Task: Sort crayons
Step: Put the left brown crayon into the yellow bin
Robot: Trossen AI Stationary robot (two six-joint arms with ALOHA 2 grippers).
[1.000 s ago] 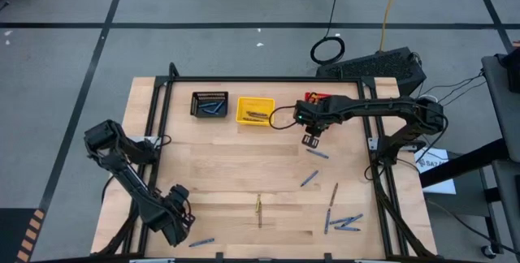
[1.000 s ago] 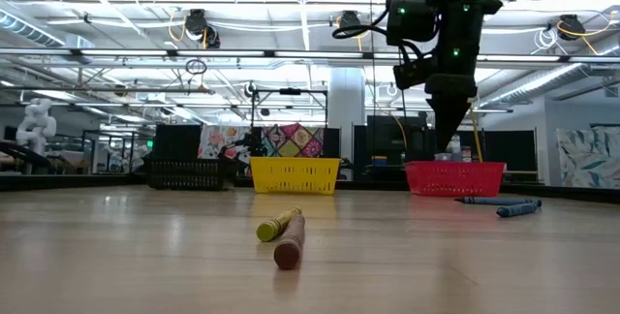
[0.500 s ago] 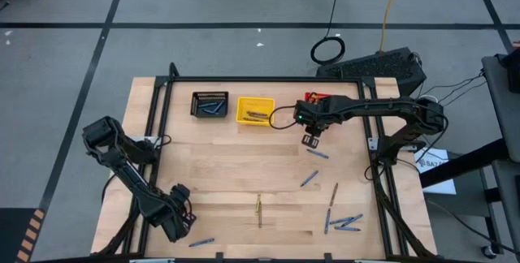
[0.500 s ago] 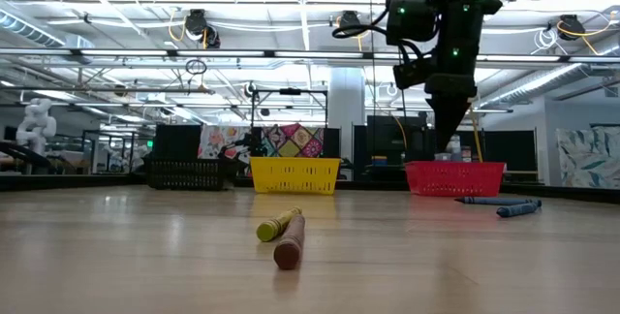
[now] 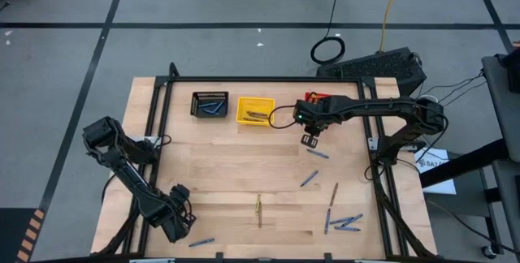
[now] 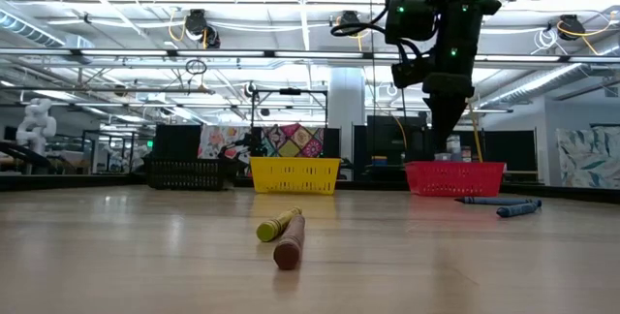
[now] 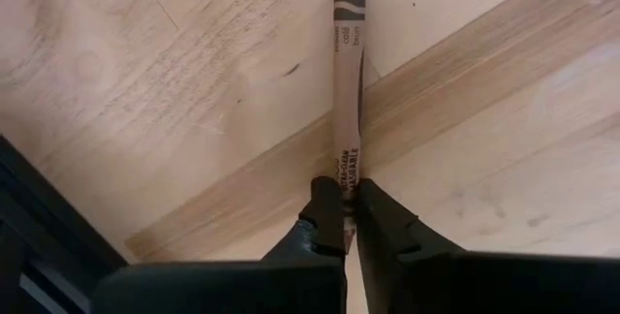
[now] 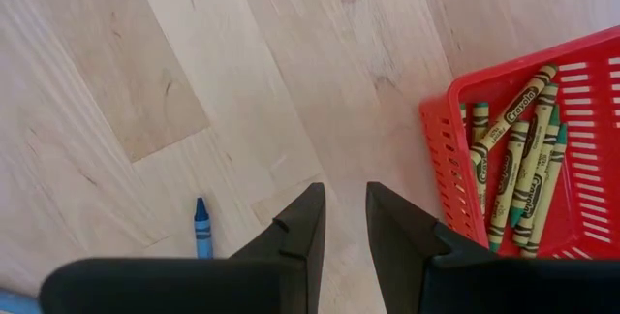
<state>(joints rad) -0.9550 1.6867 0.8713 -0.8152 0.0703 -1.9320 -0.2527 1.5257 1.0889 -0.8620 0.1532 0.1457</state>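
The crayons are scattered over the table's near right: blue ones [image 5: 309, 178], a tan-brown one [image 5: 335, 190] and an olive-yellow one [image 5: 259, 209]. At the near left, my left gripper [image 5: 175, 216] is shut on a brown crayon [image 7: 347, 81] that lies flat on the wood. My right gripper [image 5: 309, 140] hangs open above bare wood next to the red basket [image 8: 441, 159], which holds olive-yellow crayons [image 8: 518, 173]. A blue crayon [image 8: 202, 227] lies near it. My left gripper pinches the brown crayon near one end [image 7: 346, 171] between its two fingers [image 7: 325, 203]. The fingers come from above, pointing down, one on each long side. The rest of the crayon reaches away from the fingers along the table.
At the far side stand a black basket [image 5: 210, 104] with blue crayons and a yellow basket [image 5: 255, 110] with brownish ones. A blue crayon [image 5: 201, 242] lies near the front edge. Dark frame rails [image 5: 154, 125] run along the table's sides.
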